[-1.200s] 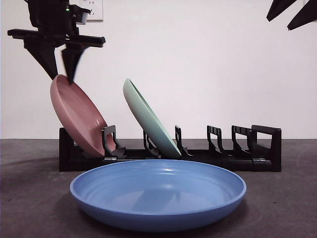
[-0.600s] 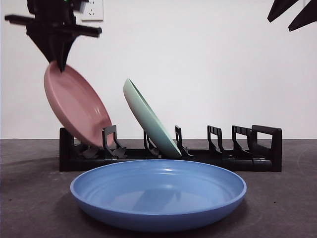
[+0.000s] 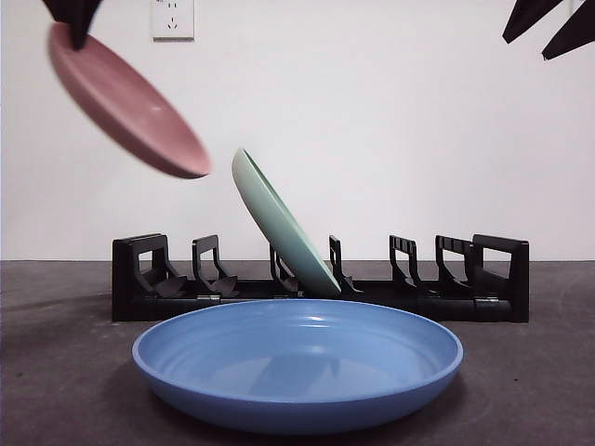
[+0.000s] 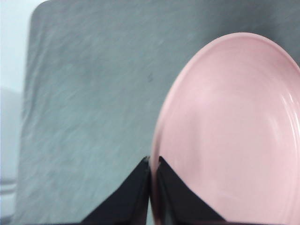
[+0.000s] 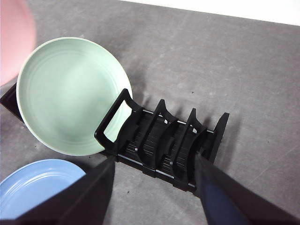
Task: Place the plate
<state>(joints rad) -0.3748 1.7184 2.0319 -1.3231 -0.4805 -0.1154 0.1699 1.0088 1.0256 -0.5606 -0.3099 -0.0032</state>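
My left gripper pinches the rim of the pink plate and holds it in the air, above and clear of the black rack, tilted with its held edge high and its far edge slanting down toward the green plate leaning in the rack. My wrist view shows only the pink plate's hollow face over the table; the front view adds the blue plate lying flat before the rack. My right gripper hangs spread above the rack's other end, holding nothing.
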